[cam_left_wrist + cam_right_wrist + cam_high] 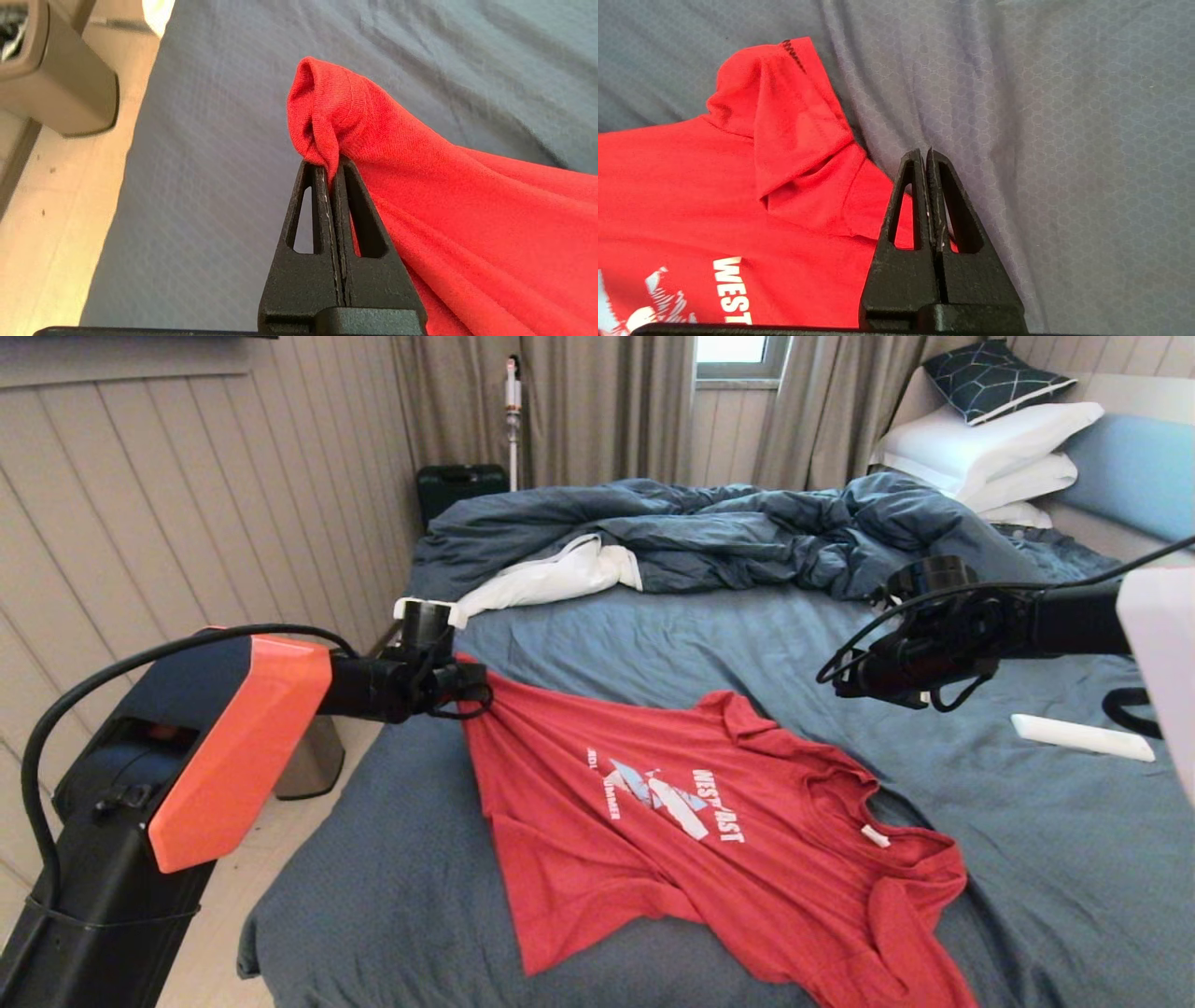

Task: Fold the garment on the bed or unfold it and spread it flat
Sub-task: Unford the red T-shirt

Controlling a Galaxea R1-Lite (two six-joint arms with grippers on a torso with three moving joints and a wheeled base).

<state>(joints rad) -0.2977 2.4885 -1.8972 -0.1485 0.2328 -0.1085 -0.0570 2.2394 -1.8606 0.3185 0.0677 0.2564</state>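
The red T-shirt (691,831) lies print up on the slate-blue bed (373,896), its white neck tag toward the right and one sleeve folded over at the far side. My left gripper (481,689) is shut on a bottom corner of the garment (336,126), holding it lifted off the sheet near the bed's left edge, so the cloth slopes down from it. My right gripper (840,686) hovers above the sheet to the right of the shirt, shut and empty. In the right wrist view its closed fingers (927,156) sit above bare sheet beside the folded sleeve (784,121).
A rumpled dark blue duvet (728,532) with white lining lies across the far part of the bed. White pillows (990,448) and a patterned cushion are stacked at the far right. A white remote-like object (1083,737) rests on the sheet at the right. A bin (56,88) stands on the floor left of the bed.
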